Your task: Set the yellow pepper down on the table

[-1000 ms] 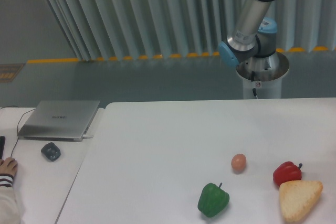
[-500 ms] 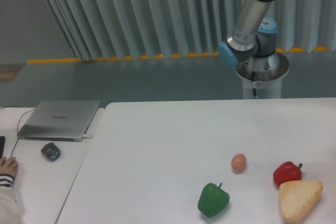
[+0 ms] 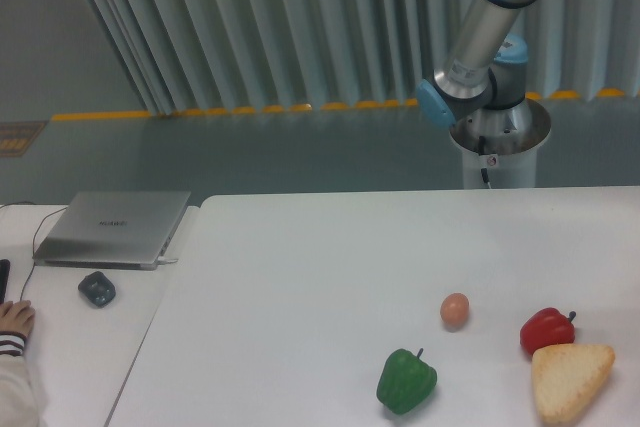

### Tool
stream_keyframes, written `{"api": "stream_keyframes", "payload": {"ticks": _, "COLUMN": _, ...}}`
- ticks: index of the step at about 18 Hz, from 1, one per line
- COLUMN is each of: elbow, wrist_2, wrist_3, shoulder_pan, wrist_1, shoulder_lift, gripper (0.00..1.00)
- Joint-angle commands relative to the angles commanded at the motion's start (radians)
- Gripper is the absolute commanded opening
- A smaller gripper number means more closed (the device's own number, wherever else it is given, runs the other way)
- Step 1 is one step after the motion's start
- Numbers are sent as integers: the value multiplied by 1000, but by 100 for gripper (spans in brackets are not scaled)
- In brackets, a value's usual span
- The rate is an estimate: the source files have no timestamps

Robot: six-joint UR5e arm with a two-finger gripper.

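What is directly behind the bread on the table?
The red pepper sits just behind the bread, close to its back edge. I cannot tell if they touch. The yellow pepper is not in view.

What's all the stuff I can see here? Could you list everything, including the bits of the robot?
Glossy green bell pepper: one, green, near the front edge of the large white table.
Small egg: one, brownish orange, behind and right of the green pepper.
Red bell pepper with a dark stem: one, red, right of the egg.
Pale tan wedge of bread: one, tan, just in front of the red pepper.
Closed grey laptop: one, grey, on the narrower white desk at left.
Small dark object: one, dark grey, in front of the laptop.
Yellow pepper: none in view.
Person's hand: one, at the left edge.
Robot arm: one, grey and blue, behind the table; its claw is out of view.
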Motion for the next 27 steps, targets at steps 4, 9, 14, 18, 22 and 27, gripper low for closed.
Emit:
{"api": "stream_keyframes", "payload": {"ticks": 4, "elbow": 17, "wrist_2": 11, "wrist_3": -2, "shoulder_pan": -6, "wrist_1": -25, "shoulder_lift": 3, "gripper": 100}}
{"api": "stream_keyframes", "payload": {"ticks": 9, "elbow": 49, "wrist_2": 15, "wrist_3": -2, "shoulder_pan": -9, "wrist_1": -78, "shoulder_lift": 9, "gripper": 100}}
{"api": "stream_keyframes", "payload": {"ticks": 14, "elbow": 61, "wrist_2": 14, "wrist_3": 21, "shoulder_pan": 8, "wrist_1": -103, "shoulder_lift": -9, "gripper": 100}}
{"api": "stream_keyframes", "payload": {"ticks": 18, "elbow": 57, "wrist_2": 98, "wrist_3": 23, "shoulder_pan": -5, "wrist_1": -95, "shoulder_lift": -11, "gripper": 100}}
{"api": "stream_keyframes", "payload": {"ticks": 22, "elbow": 54, "wrist_2": 95, "wrist_3": 23, "shoulder_pan": -3, "wrist_1": -94, "shoulder_lift": -29, "gripper": 100}}
{"api": "stream_keyframes", "payload": {"ticks": 27, "elbow": 55, "wrist_2": 66, "wrist_3": 20, "shoulder_pan": -2, "wrist_1": -94, "shoulder_lift": -40, "gripper": 100}}
